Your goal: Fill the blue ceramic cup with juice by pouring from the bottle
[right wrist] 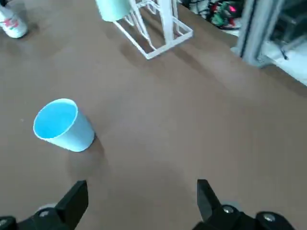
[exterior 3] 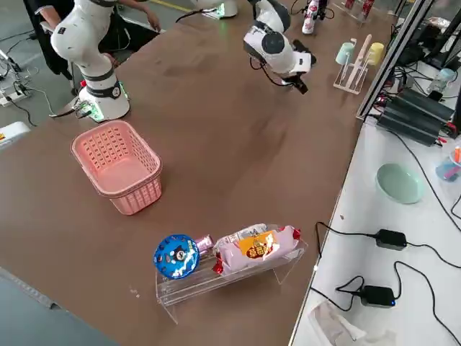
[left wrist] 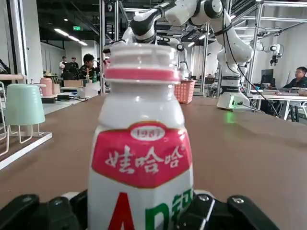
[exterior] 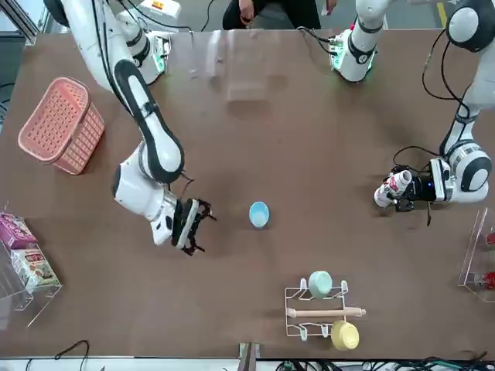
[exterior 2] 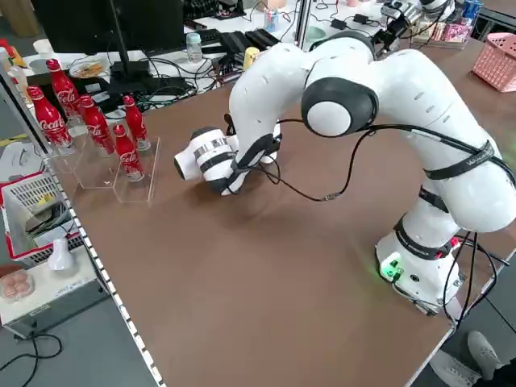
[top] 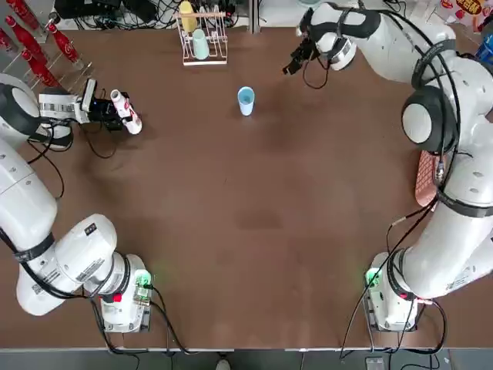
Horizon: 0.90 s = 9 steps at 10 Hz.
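Btl [left wrist: 142, 143] at L tool [left wrist: 133, 211], can't tell grip; R tool [right wrist: 143, 186] apart, gap to cup [right wrist: 64, 126].

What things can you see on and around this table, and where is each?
White bottle: one, white with red-pink label, at the left hand
Cup: one, light blue, on the table between the hands
Rack: one, white, at the table's far side
Cups on rack: one mint-green, one yellow
Cola bottles: five, red, in clear stands at the far left
Basket: one, pink, right side
Snack packets: wrapped, in a clear stand, far right
Monitor: black, beyond the table
Arms: two, white and black, left and right
Right hand: one, black, open, near the blue cup
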Available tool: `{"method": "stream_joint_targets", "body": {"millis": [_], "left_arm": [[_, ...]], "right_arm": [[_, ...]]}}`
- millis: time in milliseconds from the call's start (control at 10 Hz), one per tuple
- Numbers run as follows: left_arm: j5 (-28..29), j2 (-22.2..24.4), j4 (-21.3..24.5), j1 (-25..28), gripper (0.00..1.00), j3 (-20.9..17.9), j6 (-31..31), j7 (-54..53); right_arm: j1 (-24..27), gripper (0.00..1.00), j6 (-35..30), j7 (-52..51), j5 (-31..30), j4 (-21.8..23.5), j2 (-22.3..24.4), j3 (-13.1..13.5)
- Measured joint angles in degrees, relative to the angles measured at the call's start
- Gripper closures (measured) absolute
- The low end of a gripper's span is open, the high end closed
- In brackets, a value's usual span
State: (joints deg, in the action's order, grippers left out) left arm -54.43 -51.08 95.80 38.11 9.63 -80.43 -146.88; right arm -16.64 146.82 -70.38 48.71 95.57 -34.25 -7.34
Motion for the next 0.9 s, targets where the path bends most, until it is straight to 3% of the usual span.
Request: {"method": "stream_joint_targets", "body": {"millis": [200, 400, 600, 800, 900], "left_arm": [[0.03, -0.04, 0.00, -0.03, 0.44, 0.02, 0.00, 0.00], [0.03, -0.05, -0.01, -0.17, 0.41, 0.08, 0.00, 0.00], [0.04, -0.04, -0.10, -0.25, 0.32, 0.17, 0.04, 0.01], [0.04, -0.04, -0.28, -0.26, 0.26, 0.33, 0.05, 0.01], [0.04, -0.04, -0.35, -0.26, 0.11, 0.36, 0.05, 0.02]], "right_arm": [[1.56, 0.00, -1.58, 20.91, -13.53, -2.38, 0.99, -0.01], [3.88, 0.00, -8.37, 42.82, -26.40, -8.82, 1.15, -0.01], [5.38, 0.00, -14.86, 56.13, -31.81, -14.32, 1.21, 0.06], [6.16, 0.00, -19.27, 62.66, -34.57, -17.34, 1.20, 0.61], [6.77, 0.00, -21.92, 64.93, -35.48, -19.09, 1.20, 0.66]]}}
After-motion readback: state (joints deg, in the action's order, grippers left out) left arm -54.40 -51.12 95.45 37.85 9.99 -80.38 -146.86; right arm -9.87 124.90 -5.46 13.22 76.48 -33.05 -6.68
